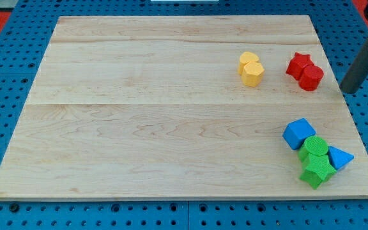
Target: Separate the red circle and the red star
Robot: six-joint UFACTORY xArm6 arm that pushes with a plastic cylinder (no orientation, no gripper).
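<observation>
The red star [298, 64] and the red circle [312, 78] lie touching each other at the view's upper right of the wooden board [139, 108]. The star is up and left, the circle down and right. My tip [348, 91] is the lower end of the dark rod at the view's right edge. It stands just off the board's right side, a short way to the right of the red circle and apart from it.
Two yellow blocks [251, 68] sit touching, left of the red pair. At the view's lower right a blue cube [298, 133], a green circle [314, 149], a green star [317, 170] and a blue triangle [339, 157] are clustered.
</observation>
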